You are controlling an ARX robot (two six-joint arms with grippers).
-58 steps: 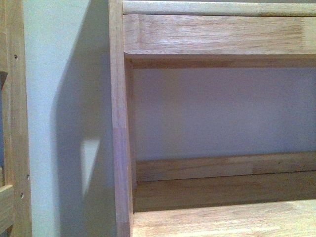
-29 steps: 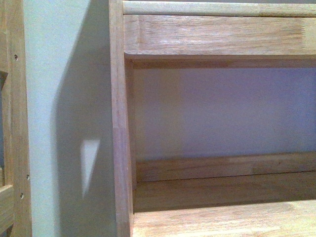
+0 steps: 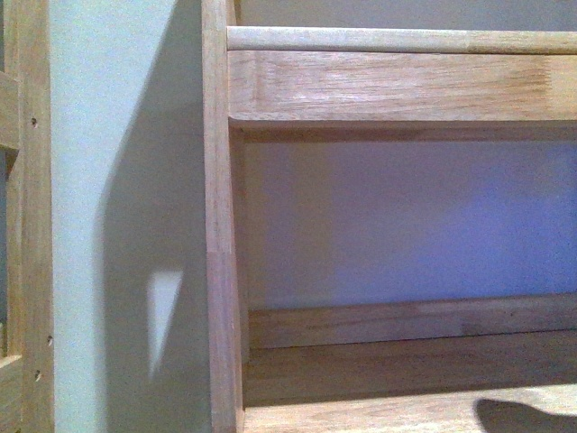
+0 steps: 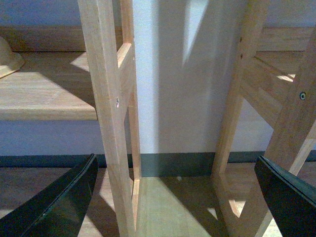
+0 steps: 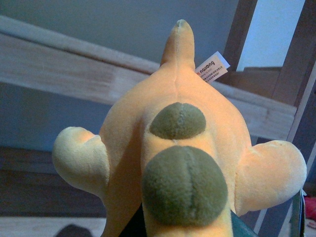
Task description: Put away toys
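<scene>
Plush toy [image 5: 177, 98] soft cloth, shelf [image 3: 388, 86] matt wd

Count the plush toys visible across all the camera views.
1. An orange-yellow plush toy fills the right wrist view. A pale object, cropped at the edge, on the shelf in the left wrist view cannot be identified; more may be hidden.

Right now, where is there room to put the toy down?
The plush toy could sit on the shelf board, bare from its left post to the back rail. The floor between the two racks is bare. A shelf beside that gap has a pale thing at one end.
</scene>
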